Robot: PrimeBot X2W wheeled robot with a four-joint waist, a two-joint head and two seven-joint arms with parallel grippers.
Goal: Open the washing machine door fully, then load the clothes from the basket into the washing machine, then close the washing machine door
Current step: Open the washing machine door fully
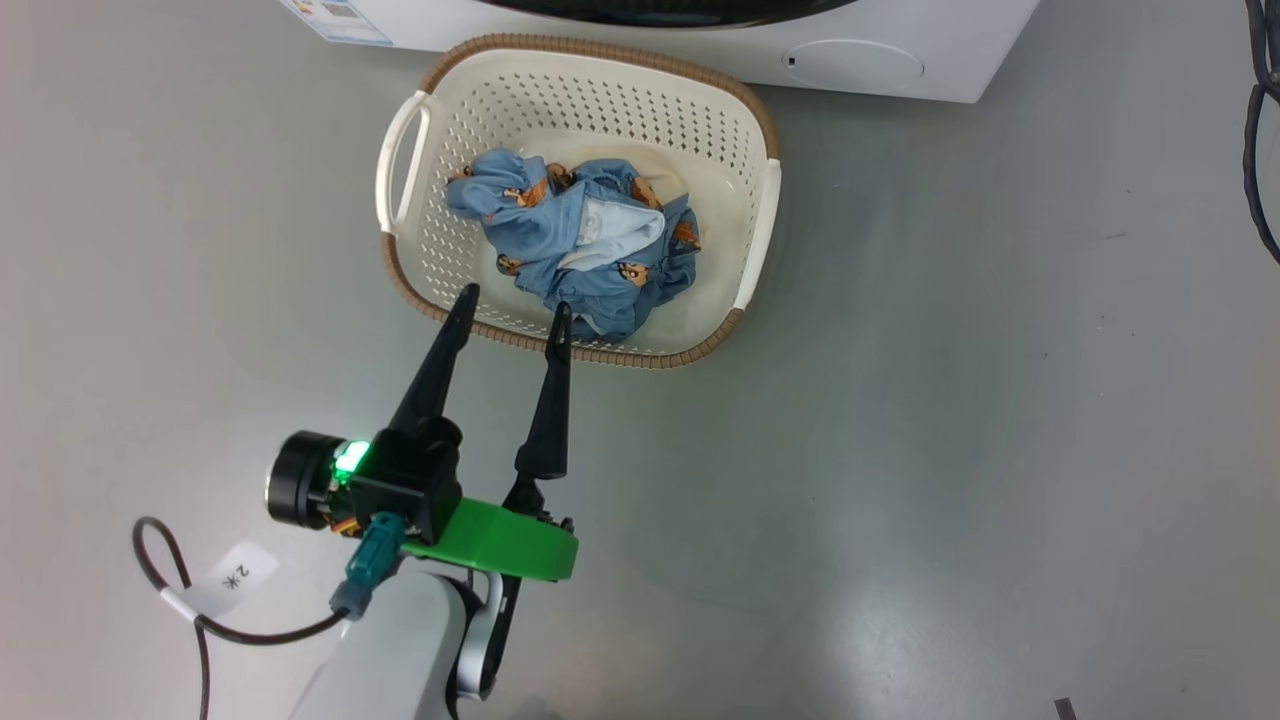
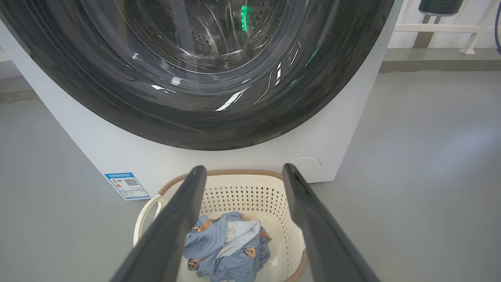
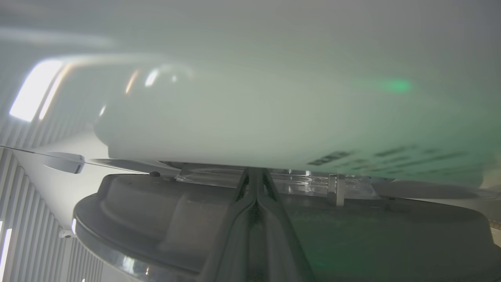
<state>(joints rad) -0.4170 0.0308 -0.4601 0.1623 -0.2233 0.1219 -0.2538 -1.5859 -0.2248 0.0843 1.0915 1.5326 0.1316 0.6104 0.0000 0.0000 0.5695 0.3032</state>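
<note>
Cream basket (image 1: 600, 110) — one; blue clothes (image 1: 555, 228) bundle — one, inside.

Grey floor (image 1: 1000, 400), smooth and faintly glossy. Black cables (image 1: 1250, 130) looping down along its right edge. Small dark mark (image 1: 1066, 708) near its lower right corner. At the far edge, a white railed frame (image 2: 442, 28) bearing a dark object (image 2: 436, 7).

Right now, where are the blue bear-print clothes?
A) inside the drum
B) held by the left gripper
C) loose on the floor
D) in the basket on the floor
D: the clothes lie bundled on the bottom of the basket, and the left gripper is open over its near rim, holding nothing.
</note>
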